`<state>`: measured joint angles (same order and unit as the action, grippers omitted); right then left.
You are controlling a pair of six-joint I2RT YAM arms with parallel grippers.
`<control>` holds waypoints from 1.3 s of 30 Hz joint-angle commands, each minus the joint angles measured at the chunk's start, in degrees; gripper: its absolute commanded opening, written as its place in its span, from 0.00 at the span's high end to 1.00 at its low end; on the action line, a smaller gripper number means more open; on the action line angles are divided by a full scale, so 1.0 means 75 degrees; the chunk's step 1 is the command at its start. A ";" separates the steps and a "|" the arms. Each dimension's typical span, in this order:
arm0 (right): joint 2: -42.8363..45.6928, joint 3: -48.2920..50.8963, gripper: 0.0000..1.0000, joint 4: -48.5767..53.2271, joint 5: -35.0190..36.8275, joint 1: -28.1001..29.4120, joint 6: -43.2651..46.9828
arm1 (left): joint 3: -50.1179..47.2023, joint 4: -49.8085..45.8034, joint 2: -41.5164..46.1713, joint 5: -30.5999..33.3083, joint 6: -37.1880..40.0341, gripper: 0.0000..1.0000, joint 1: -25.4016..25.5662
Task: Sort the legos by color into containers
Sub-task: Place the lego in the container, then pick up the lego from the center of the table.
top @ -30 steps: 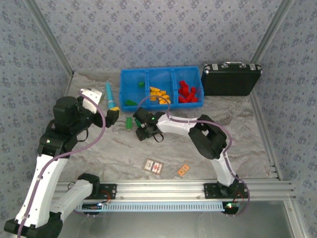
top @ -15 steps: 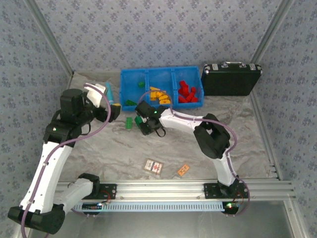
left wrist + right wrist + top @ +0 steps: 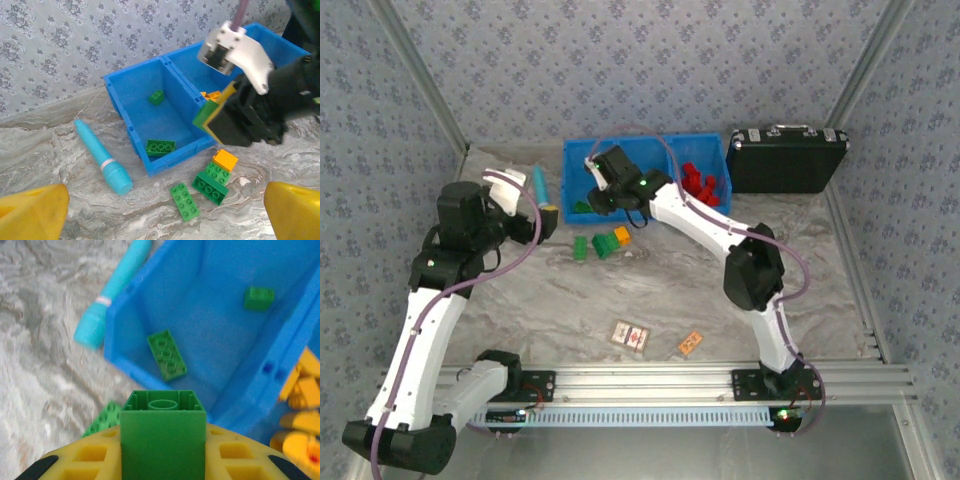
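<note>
Right wrist: my right gripper (image 3: 162, 455) clamps a green brick (image 3: 163, 432); the blue tray (image 3: 215, 345), green compartment, lies just ahead and below.

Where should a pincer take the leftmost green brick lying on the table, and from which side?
Probably from straight above, closing on the two long side walls of the green brick. It lies flat, studs up, and its narrow width suits the jaws. Mind the dark green brick close beside it.
</note>
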<state>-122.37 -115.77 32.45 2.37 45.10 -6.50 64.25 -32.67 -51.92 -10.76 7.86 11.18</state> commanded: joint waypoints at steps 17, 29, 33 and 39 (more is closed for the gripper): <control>-0.2970 -0.2899 0.61 0.0045 0.0507 -0.0245 0.0720 | -0.0234 0.0588 0.0173 -0.0216 -0.0149 0.00 -0.0143; -0.2168 -0.2153 0.51 -0.0223 0.0512 -0.0224 0.0840 | -0.0224 0.0563 0.0148 -0.0142 -0.0162 0.00 -0.0155; -0.1335 -0.1221 0.51 -0.0557 0.0660 -0.0160 0.0821 | -0.0202 0.0570 0.0176 -0.0124 -0.0192 0.00 -0.0149; 0.0110 0.0556 0.51 -0.1030 0.0806 -0.0117 0.0445 | -0.0234 0.0623 0.0296 -0.0147 -0.0236 0.00 -0.0163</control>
<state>-127.39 -114.93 27.03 6.52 44.27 -1.91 62.39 -29.78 -51.13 -11.16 6.87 10.44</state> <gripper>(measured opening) 0.491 0.998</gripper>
